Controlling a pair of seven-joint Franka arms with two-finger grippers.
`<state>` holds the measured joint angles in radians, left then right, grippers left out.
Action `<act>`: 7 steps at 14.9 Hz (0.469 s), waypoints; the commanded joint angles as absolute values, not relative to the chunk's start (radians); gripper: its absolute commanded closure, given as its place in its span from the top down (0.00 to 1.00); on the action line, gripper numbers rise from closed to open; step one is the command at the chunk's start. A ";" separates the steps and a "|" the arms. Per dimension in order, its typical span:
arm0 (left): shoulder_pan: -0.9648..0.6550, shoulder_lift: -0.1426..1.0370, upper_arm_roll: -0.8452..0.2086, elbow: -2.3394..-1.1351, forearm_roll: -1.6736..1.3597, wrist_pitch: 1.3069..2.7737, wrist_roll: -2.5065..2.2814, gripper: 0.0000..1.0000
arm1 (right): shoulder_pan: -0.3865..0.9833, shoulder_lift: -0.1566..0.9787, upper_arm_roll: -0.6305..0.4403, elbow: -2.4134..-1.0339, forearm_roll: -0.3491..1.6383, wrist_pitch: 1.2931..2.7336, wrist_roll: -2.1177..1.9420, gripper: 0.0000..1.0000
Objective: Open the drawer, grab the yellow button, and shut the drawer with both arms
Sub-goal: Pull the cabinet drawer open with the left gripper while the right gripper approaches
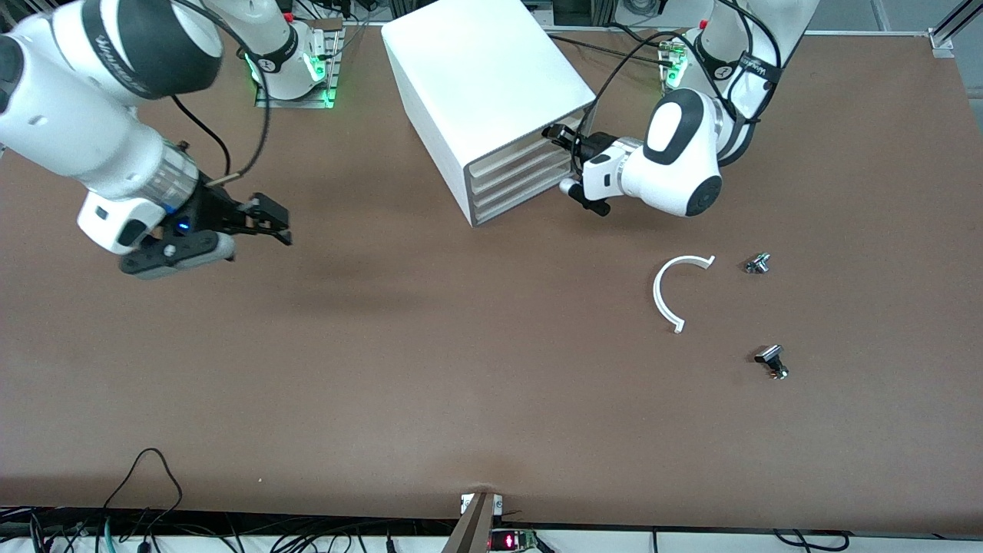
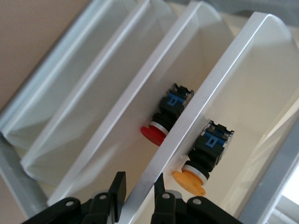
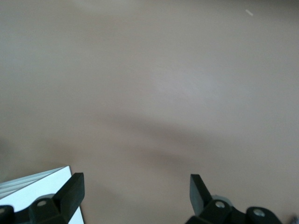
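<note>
The fingers of the left gripper are closing on the drawer lip for pulling; the right gripper waits released over the table.

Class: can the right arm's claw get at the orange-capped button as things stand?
Probably not: the button lies inside the drawer, whose front the left claw is still closing on, while the open right claw hangs over bare table.

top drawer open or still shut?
Shut: the drawer sits flush with the three below it. Left gripper is still closing on its front lip.
</note>
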<state>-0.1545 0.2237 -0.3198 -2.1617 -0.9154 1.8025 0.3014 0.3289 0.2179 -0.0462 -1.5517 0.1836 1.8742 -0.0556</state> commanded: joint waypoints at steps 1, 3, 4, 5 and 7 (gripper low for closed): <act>-0.114 0.215 -0.212 -2.139 -0.853 1.859 0.311 0.00 | 0.403 0.319 -0.034 -1.419 0.199 1.856 -0.174 1.00; -0.097 0.221 -0.161 -2.085 -0.853 1.862 0.308 0.00 | 0.458 0.334 -0.032 -1.416 0.189 1.858 -0.230 1.00; -0.095 0.233 -0.138 -2.059 -0.853 1.864 0.308 0.00 | 0.475 0.345 -0.032 -1.411 0.172 1.859 -0.254 1.00; -0.097 0.241 -0.120 -2.033 -0.851 1.867 0.308 0.00 | 0.492 0.350 -0.032 -1.410 0.167 1.873 -0.282 1.00; -0.095 0.250 -0.106 -2.010 -0.851 1.868 0.308 0.00 | 0.527 0.389 -0.032 -1.370 0.167 1.945 -0.403 1.00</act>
<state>-0.0959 0.2300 -0.1266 -2.0641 -0.8718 1.8473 0.3436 0.5008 0.3433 -0.0255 -1.4373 0.1769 1.9110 -0.2928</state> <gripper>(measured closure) 0.731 0.000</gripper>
